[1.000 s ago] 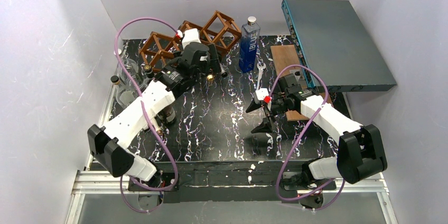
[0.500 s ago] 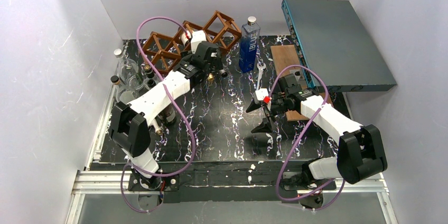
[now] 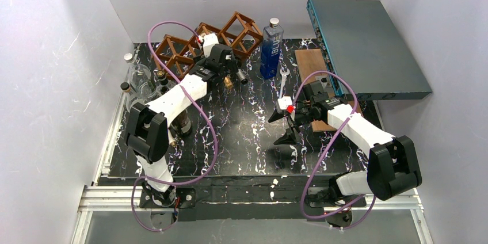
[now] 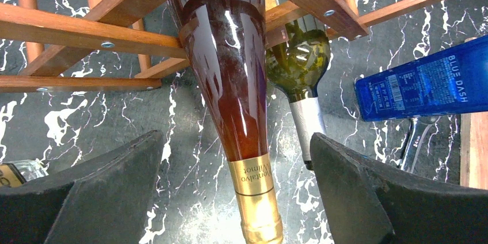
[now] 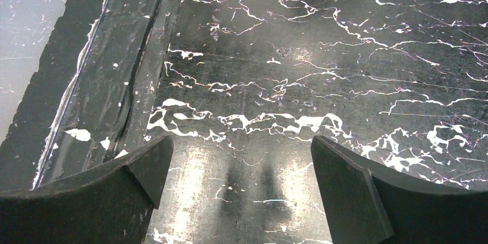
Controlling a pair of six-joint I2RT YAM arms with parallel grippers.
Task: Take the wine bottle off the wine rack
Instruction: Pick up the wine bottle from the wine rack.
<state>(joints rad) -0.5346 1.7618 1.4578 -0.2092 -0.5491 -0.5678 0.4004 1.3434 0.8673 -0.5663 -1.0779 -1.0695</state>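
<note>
Bottles: counting two lying in the wine rack [image 4: 86, 31], an amber wine bottle [image 4: 230, 83] with a gold foil neck and a green bottle [image 4: 299, 63] just beside it, plus one blue bottle [image 4: 420, 86] standing near the rack. Counting two grippers too, both spread wide and gripping nothing, the left gripper [image 4: 236, 140] straddling the amber neck without touching it, the right gripper [image 5: 241, 146] hanging over the table [image 5: 322, 54] well apart. Losing both racked bottles' bodies past the wrist view's top edge and behind the left arm from above, and making out perhaps three clear bottles [image 3: 137, 74] at the table's left edge, too crowded to count.
</note>
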